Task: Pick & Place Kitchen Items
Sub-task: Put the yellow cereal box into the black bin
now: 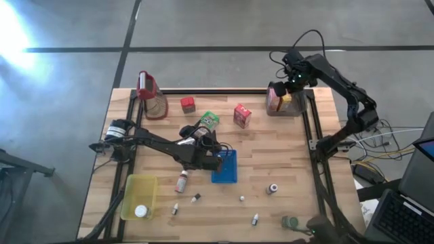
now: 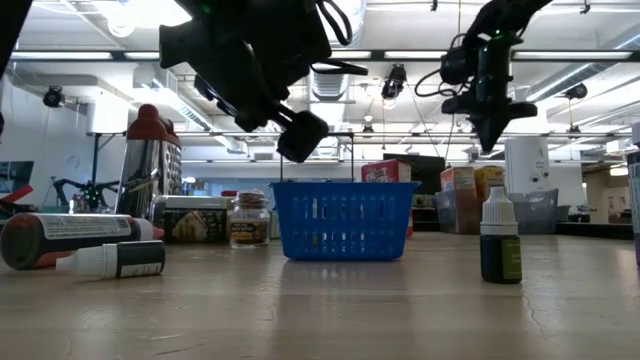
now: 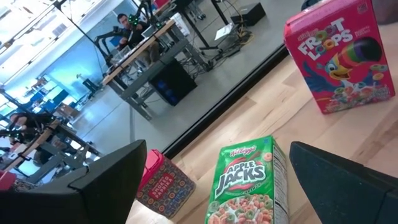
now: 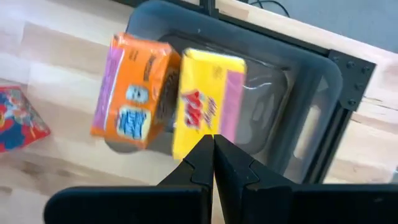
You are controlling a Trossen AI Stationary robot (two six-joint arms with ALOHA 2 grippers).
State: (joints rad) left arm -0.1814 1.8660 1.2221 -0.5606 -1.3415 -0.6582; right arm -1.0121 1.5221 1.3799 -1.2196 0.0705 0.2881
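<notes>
Two boxes, an orange carton and a yellow carton, already stand in the clear grey plastic bin at the far right corner of the table. The right gripper hangs over them with its fingers pressed together, holding nothing.

The left gripper has its fingers spread wide, near the green Apple Jacks cereal box in the middle of the table (not touching it yet, I think).

Lots is left: the red Froot Loops box, a small red tin, tiny white-capped bottles and more.
</notes>
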